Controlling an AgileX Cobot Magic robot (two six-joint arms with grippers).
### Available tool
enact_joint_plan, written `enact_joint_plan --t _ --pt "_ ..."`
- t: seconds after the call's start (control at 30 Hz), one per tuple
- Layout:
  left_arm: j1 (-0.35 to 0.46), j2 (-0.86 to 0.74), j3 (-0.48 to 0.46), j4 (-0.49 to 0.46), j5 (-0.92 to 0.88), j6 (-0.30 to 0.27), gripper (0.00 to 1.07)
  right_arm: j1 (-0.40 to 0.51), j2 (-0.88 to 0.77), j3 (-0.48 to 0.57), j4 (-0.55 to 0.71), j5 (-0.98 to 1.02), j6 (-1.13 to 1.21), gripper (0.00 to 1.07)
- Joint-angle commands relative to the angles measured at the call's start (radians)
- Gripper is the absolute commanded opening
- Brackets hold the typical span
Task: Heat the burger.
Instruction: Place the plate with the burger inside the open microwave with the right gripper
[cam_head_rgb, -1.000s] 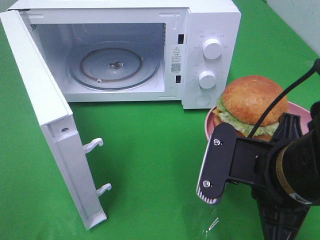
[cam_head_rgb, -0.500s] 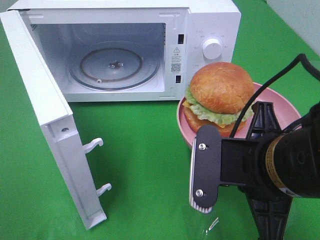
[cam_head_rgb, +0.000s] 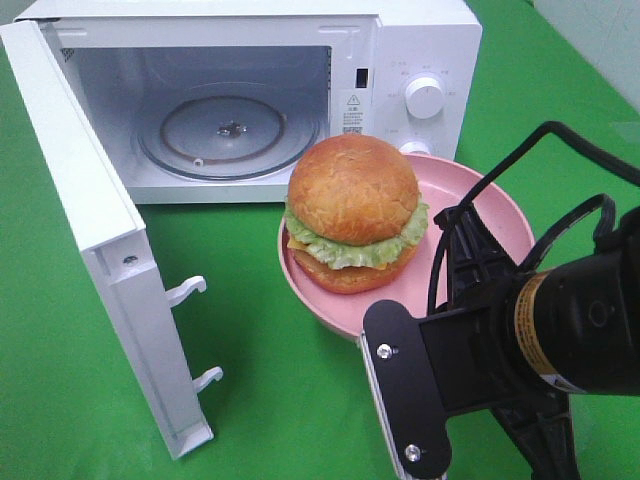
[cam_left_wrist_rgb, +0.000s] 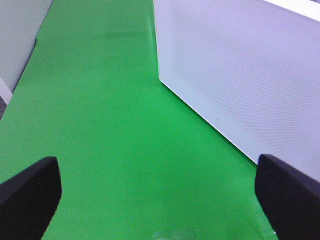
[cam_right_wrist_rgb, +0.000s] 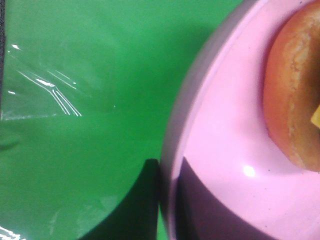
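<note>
Burger (cam_head_rgb: 352, 200) with glossy bun, smooth shiny pink bowl (cam_head_rgb: 490, 215), matt green cloth (cam_head_rgb: 270, 330), glass turntable (cam_head_rgb: 228, 135)

The burger (cam_right_wrist_rgb: 292, 95) rests in the pink bowl (cam_right_wrist_rgb: 215, 130), whose rim crosses the view over the green cloth (cam_right_wrist_rgb: 100, 160).

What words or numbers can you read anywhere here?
None can be read out.
Sticker on the microwave front: a warning triangle, print too small to read.
Marks around the upper knob: too small to read.
Burger, pink bowl: no writing shows.
</note>
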Motion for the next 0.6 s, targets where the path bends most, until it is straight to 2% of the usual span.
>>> enact_joint_plan --t 0.03,0.17,0.27,0.3,0.43,0.6 --pt "0.004 -0.006 0.003 -0.002 0.001 0.001 0.98 -0.028 -0.013 -0.006 -0.028 -0.043 -0.042 0.02" --pt "0.004 -0.006 0.003 -0.002 0.001 0.001 0.98 -0.121 -0.013 -0.006 0.035 -0.105 -0.166 0.02" --pt "0.004 -0.006 0.003 -0.002 0.001 0.001 0.98 -0.144 -0.013 -0.006 0.074 -0.136 -0.225 0.02" --pt "0.004 -0.006 0.003 -0.002 0.001 0.001 0.98 -0.168 -0.013 -0.006 0.122 -0.167 -0.287 0.02" --pt "0.004 -0.006 0.003 -0.002 0.001 0.001 0.98 -0.193 -0.013 -0.006 0.222 -0.183 -0.447 0.0" --pt "0.004 -0.006 0.003 -0.002 0.001 0.001 0.98 -0.202 -0.013 -0.006 0.268 -0.203 -0.533 0.0"
